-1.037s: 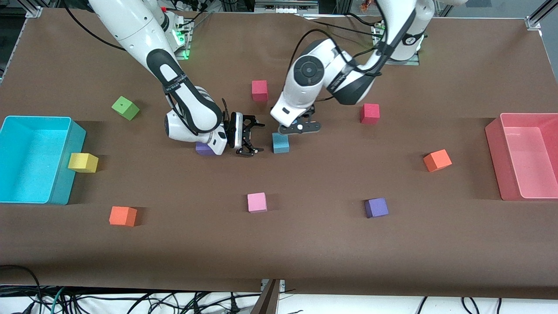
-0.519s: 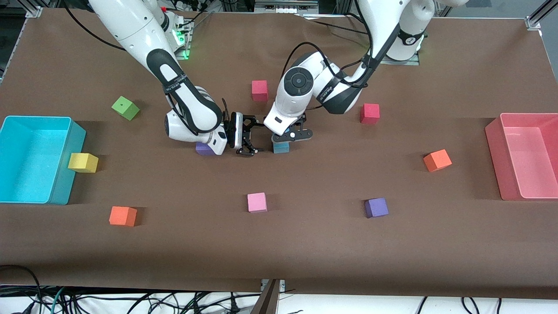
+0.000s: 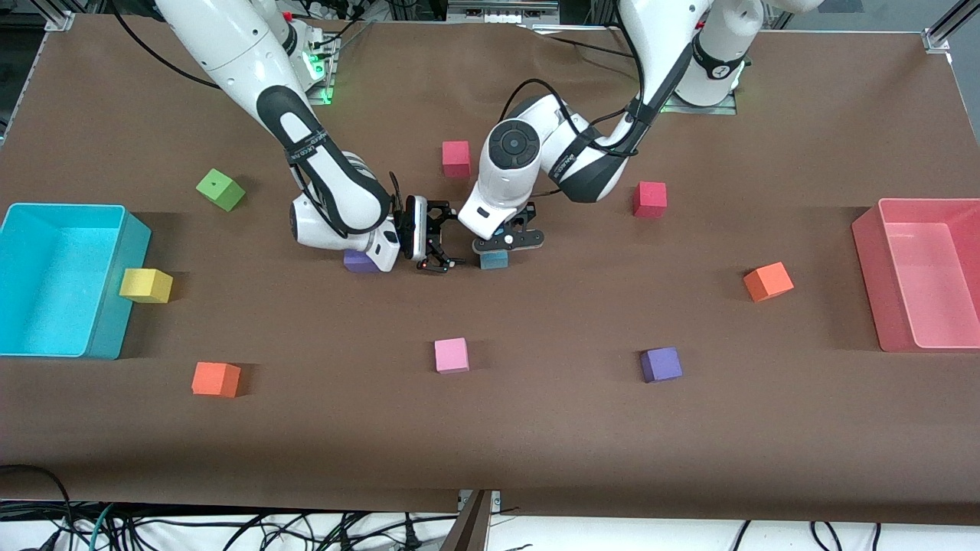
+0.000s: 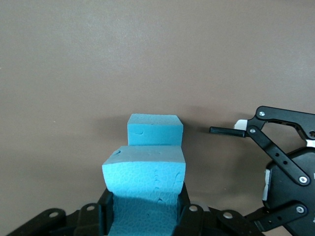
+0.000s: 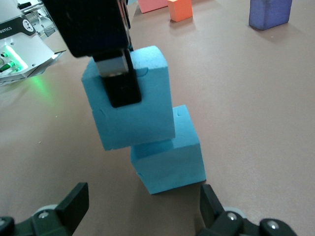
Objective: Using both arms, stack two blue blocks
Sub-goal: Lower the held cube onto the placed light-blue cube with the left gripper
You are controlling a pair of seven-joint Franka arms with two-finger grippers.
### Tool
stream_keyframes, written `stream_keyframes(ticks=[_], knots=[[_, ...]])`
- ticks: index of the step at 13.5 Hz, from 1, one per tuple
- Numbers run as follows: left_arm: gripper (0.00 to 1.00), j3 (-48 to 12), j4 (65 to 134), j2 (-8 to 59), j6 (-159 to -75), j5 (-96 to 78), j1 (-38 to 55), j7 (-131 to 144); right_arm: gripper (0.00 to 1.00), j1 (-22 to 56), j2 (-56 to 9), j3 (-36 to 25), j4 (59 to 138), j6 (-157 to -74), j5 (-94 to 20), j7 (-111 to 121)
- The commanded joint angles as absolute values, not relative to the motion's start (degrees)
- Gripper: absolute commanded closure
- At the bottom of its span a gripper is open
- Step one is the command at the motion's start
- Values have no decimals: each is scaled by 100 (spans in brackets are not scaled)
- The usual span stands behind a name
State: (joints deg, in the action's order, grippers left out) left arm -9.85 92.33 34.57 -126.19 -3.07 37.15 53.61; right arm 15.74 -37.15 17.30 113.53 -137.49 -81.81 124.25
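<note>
Two sky-blue cube-shaped foam blocks, upper (image 5: pixel 129 101) and lower (image 5: pixel 169 155), look matt and finely pebbled; the brown table cover (image 3: pixel 536 428) looks matt, cloth-like; black gripper fingers (image 5: pixel 120 88) semi-glossy plastic

Two blue cubes (image 5: pixel 167 152) (image 5: pixel 129 98), two purple (image 3: pixel 661 364) (image 3: pixel 358 262), two orange (image 3: pixel 768 281) (image 3: pixel 216 379), two red (image 3: pixel 455 158) (image 3: pixel 649 199), one pink (image 3: pixel 451 355), one yellow (image 3: pixel 145 285), one green (image 3: pixel 220 189); two bins (image 3: pixel 115 306) (image 3: pixel 869 252).
</note>
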Motion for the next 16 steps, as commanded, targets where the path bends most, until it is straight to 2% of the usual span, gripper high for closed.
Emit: stream_keyframes(ticks=[1, 14, 15, 16], knots=[[100, -818, 9018, 3560, -12612, -167, 3841, 5449, 0, 1459, -3656, 1819, 11391, -13667, -8306, 12568], [100, -650, 8842, 3762, -12771, -150, 4017, 5440, 0, 1459, -3656, 1819, 11391, -13667, -8341, 12568], [65, -650, 8842, 3762, -12771, -149, 4017, 5423, 0, 1459, -3656, 1819, 11391, -13667, -8341, 12568], [1, -642, 8850, 3762, -12779, -141, 4017, 5414, 0, 1459, -3656, 1819, 11391, -13667, -8341, 12568]])
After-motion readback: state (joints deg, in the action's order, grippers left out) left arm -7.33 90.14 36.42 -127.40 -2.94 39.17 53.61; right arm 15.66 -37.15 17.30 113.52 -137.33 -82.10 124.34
